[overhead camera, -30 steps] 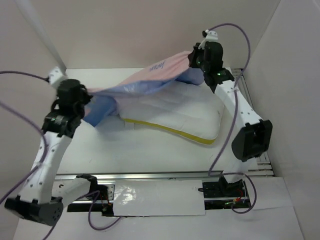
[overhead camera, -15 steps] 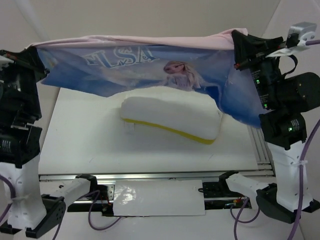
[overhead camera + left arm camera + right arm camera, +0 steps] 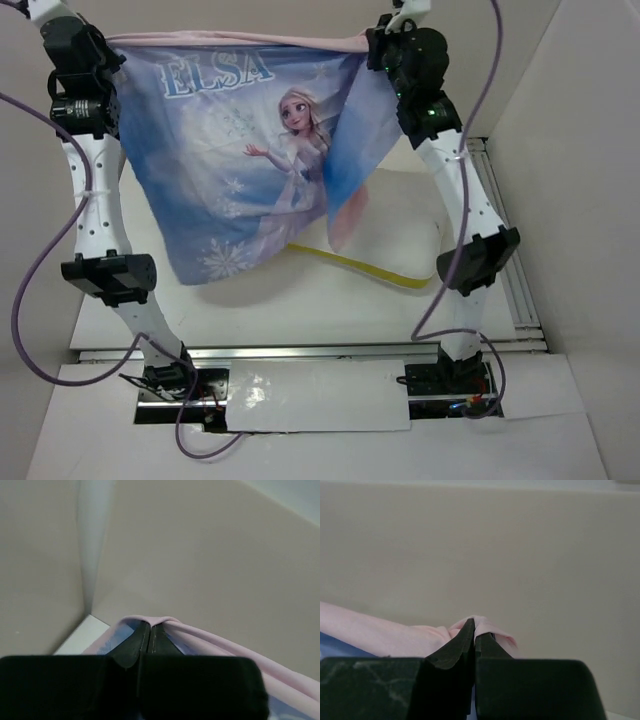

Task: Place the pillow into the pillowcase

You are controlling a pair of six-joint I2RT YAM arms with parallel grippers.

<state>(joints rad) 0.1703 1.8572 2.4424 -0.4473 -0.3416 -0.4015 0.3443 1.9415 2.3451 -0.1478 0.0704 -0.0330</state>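
Observation:
The pillowcase hangs spread in the air, blue princess print facing the top camera, pink edge along its top. My left gripper is shut on its top left corner; the pink hem folds over the closed fingertips. My right gripper is shut on the top right corner, pink cloth pinched between the fingers. The white pillow with its yellow seam lies on the table below and behind the hanging cloth, mostly hidden by it.
Both arms stand tall, the left at the left, the right at the right. Beige walls close in the white table on three sides. A metal rail runs along the near edge.
Both grippers have risen and moved toward the back wall with the pillowcase. It now hangs down lower and covers more of the pillow. The right gripper barely moved sideways.

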